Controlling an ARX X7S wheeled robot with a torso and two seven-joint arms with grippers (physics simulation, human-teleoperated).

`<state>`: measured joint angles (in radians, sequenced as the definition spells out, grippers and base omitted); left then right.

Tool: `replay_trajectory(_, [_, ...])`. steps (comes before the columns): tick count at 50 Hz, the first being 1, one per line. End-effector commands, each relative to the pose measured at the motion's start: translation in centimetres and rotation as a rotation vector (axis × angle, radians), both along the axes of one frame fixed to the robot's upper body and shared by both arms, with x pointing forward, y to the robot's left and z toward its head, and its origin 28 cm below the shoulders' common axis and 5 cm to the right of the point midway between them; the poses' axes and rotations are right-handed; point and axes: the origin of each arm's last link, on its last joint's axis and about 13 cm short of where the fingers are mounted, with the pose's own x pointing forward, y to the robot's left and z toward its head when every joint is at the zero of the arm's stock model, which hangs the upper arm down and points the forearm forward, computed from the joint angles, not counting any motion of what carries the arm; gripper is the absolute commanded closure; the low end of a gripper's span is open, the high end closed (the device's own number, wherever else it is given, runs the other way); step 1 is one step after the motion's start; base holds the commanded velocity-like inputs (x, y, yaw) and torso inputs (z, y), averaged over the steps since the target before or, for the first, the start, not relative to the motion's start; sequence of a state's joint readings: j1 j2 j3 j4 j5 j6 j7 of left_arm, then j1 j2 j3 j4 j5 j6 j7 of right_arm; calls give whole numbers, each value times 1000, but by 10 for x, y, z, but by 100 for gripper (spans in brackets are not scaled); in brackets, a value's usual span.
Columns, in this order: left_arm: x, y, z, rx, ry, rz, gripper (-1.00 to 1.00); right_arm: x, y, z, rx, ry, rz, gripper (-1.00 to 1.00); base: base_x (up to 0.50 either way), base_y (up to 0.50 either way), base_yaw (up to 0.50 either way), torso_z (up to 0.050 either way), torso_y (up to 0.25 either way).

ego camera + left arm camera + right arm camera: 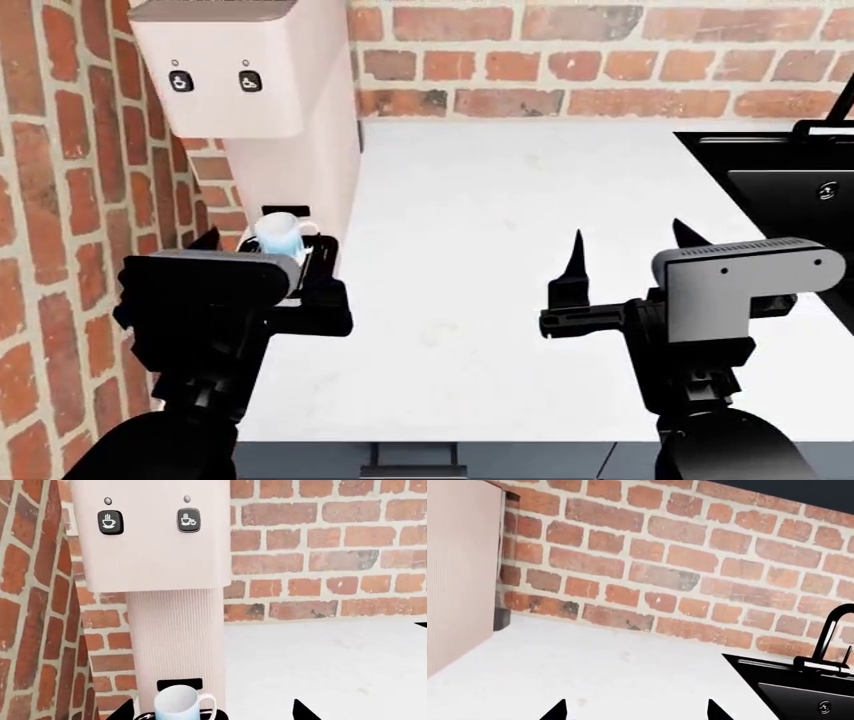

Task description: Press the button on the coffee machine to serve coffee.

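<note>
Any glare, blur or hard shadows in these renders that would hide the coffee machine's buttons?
Left wrist view: even, flat light, both buttons crisp on the coffee machine, no glare. Head view: sharp too, buttons small but legible, only a faint shadow on the counter. Right wrist view: sharp, but the buttons are out of frame and only the tips of the right gripper show.

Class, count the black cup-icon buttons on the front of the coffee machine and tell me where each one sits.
2. Both sit side by side on the coffee machine's overhanging head: one button nearer the side brick wall, the other button nearer the open counter. None appears hidden.
</note>
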<state>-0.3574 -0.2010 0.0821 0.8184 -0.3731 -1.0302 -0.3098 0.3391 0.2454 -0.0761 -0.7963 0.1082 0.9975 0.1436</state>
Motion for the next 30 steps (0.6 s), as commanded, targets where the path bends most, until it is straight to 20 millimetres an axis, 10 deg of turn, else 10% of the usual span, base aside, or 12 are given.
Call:
replay_trajectory(1, [0,0,2,-6,-13,-9,-100,0,-1,-1,-5,7,0,-100,0,0,0,0,0])
replay_trajectory(18, [0,-1,-2,-7,6,-4,-100,-2,-2,1,0,-9,0,-100,160,28,0,0,1])
replay_trajectory(30, [-13,-7,34,16,-41,-1,-100,-2,-2,-1,11,-14,8,-100,18,3,0,0,0])
